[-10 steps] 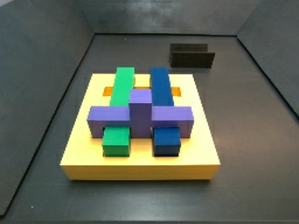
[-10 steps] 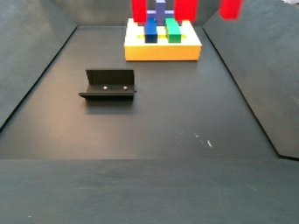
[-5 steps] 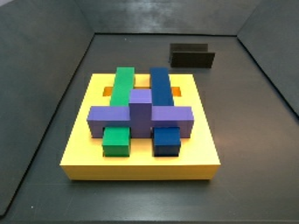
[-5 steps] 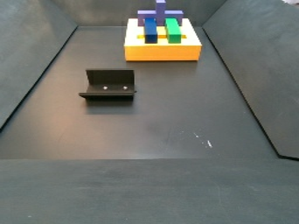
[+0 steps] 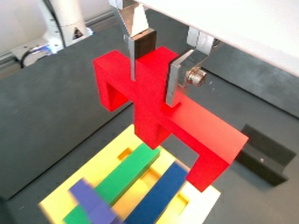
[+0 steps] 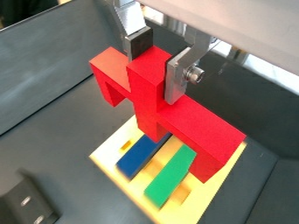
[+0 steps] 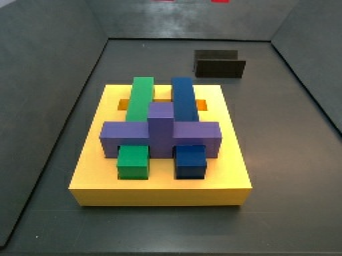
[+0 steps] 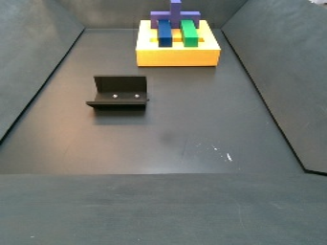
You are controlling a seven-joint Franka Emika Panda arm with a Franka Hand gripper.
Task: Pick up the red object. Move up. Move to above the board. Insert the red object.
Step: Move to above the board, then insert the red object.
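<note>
My gripper [image 5: 156, 66] is shut on the red object [image 5: 176, 122], its silver fingers [image 5: 132, 48] clamping the central post. Both wrist views show the piece hanging in the air, bar and legs spread below the gripper [image 6: 158, 63]. The red object [image 6: 177, 118] hangs high over the board [image 5: 107, 164], apart from it. The yellow board [image 7: 160, 187] carries green [image 7: 140, 95], blue [image 7: 183, 97] and purple [image 7: 160, 130] blocks. In the side views the gripper is out of frame. Only a thin red trace [image 7: 167, 2] shows at an upper edge.
The dark fixture [image 8: 119, 93] stands on the black floor mid-way along the bin, well away from the board [image 8: 179, 55]. It also shows as the fixture [image 7: 221, 65] behind the board. Grey walls enclose the floor on all sides.
A second ago red showed at the top of a side view, above the board; it has since left that frame. A red trace now sits at a side view's upper edge.
</note>
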